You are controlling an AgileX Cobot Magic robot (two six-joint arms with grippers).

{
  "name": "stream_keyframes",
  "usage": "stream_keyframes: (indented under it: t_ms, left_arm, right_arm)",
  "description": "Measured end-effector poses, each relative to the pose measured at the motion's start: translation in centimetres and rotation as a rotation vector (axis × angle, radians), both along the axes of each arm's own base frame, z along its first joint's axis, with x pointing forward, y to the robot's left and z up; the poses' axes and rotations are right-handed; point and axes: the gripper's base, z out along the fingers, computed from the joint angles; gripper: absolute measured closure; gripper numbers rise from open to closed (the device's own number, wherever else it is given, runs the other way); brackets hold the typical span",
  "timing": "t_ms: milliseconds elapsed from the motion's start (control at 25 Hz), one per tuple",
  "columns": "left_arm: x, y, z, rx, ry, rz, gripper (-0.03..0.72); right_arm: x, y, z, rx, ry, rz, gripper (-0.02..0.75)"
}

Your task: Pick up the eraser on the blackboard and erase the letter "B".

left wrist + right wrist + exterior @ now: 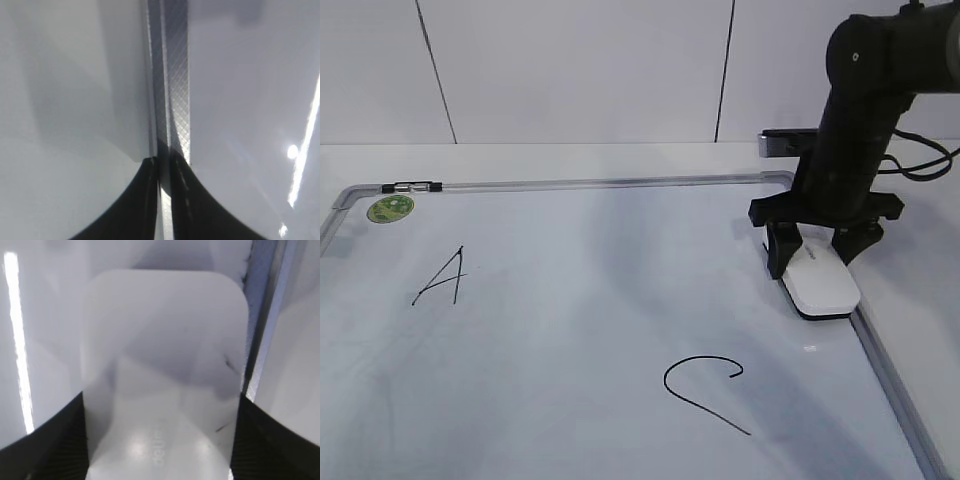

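White panelled walls with dark seams back a pale desk (620, 155) on which the blackboard (570, 185), really a white dry-erase board in a grey metal frame, fills most of the exterior view. Going left to right there: a small round green sticker (390, 208) sits in the upper left corner by a black clip on the frame, a black handwritten "A" (442, 278) lies left of centre, a "C" (705, 388) sits at lower centre, and no "B" can be seen anywhere on the board, so that letter looks already wiped or lies outside the frame. At the right edge the eraser (820, 280) is just above the board, its right side overlapping the frame, with the right pincer (823, 243) straddling its far end, fingers down on either side; the right wrist view shows the white block between the dark fingers (45, 440), seemingly touching its sides, so it appears held. The left pincer (161, 200) is narrow, fingers nearly together over the frame strip (170, 75). If the eraser is being set down, it should be lowered flat, clear of the frame, before opening. Faint grey lettering on the eraser top is too blurred to read.
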Motion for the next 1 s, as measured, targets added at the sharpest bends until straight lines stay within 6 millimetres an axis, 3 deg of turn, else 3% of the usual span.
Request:
stream_keyframes:
  t_ms: [160,1000]
  left_arm:
    - [0.0,0.0,0.0,0.0,0.0,0.0,0.643]
    - [0.0,0.0,0.0,0.0,0.0,0.0,0.643]
  right_arm:
    - [0.09,0.02,-0.68,-0.004,0.016,0.0,0.218]
    - [0.05,0.02,-0.44,-0.009,0.043,-0.011,0.167]
